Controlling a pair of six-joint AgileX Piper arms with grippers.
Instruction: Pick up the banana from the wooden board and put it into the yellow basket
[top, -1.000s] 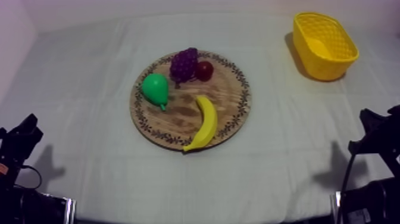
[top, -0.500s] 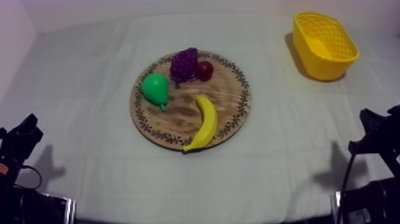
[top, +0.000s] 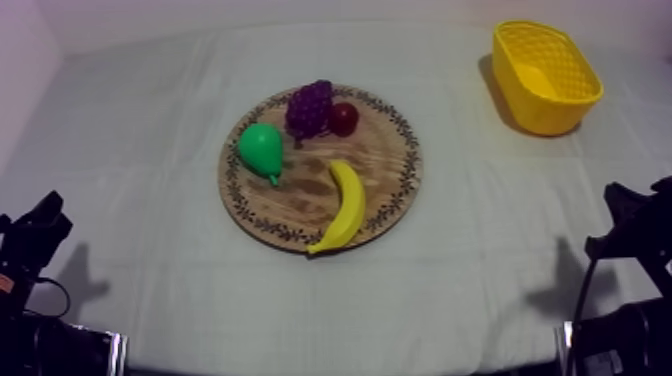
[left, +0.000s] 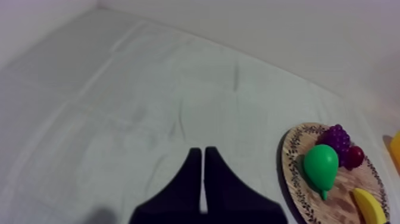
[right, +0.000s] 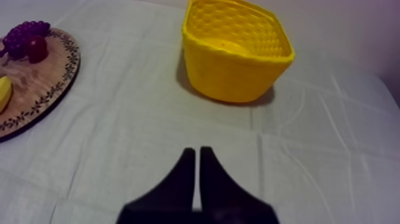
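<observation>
nothing has shifted since the frames half a second and a second back: fruit, board, basket and both arms sit exactly where they were.

the banana (top: 345, 207) lies on the round wooden board (top: 378, 150), along the board's near right edge, its lower tip at the patterned rim. the green pear (top: 261, 150) lies by the board's left edge and the bunch of grapes (top: 309, 107) at its far edge. the small red fruit (top: 344, 118) touches the grapes on their right. the board sits about mid-table. the yellow basket (top: 545, 118) stands upright at the table's far right corner, well apart from the board.

the left gripper (left: 203, 152) hangs over the near left corner of the table, its two black fingers pressed together into a narrow wedge with nothing between them. the board with the pear, grapes, red fruit and one end of the banana lies off to its right. the right gripper (right: 196, 152) hangs over the near right corner, fingers likewise together on nothing, pointing at bare cloth short of the basket.

a grey-white cloth (top: 150, 120) covers the table edge to edge, creased with fold lines. the arms throw soft shadows on it by both near corners. a plain pale wall (top: 300, 10) rises behind the far edge and along the left edge.
</observation>
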